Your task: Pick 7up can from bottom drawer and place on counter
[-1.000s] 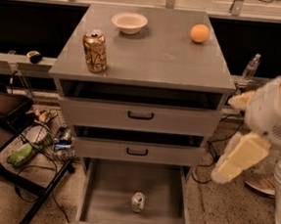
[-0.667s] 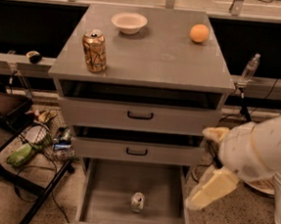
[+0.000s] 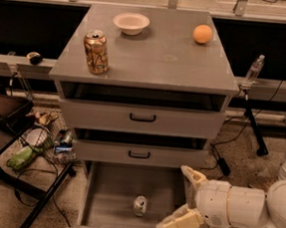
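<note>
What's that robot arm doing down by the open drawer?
The robot's arm is down at the bottom drawer, which is pulled out. Its gripper is open and sits just right of the little 7up can standing on the drawer floor, not touching it. Nothing is picked up yet. Up on the counter are a gold can, a white bowl and an orange.

Robot lab: gripper (image 3: 173, 199) at bottom drawer (image 3: 113, 196)
</note>
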Tool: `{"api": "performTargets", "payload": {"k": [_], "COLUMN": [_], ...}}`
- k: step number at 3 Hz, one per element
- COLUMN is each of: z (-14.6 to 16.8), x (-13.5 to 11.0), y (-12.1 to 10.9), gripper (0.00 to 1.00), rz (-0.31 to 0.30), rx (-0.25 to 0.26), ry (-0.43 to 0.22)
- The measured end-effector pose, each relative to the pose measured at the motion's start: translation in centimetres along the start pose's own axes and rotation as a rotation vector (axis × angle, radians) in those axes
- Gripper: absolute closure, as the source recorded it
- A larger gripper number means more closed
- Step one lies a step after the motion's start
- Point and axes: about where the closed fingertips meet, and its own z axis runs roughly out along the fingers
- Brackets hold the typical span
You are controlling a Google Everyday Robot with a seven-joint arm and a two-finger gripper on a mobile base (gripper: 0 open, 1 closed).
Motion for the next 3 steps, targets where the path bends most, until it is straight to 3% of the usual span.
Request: {"api": "performTargets", "payload": {"k": [1, 2, 3], "z": [2.2, 3.9, 3.9], "x": [1.3, 3.9, 3.9], "y": [-3.9, -6.0, -6.0], "gripper": [0.0, 0.0, 0.0], "rz": [0.041, 0.097, 0.098], "rx": [0.12, 0.177, 0.177], "ry": [-0.165, -0.203, -0.204]}}
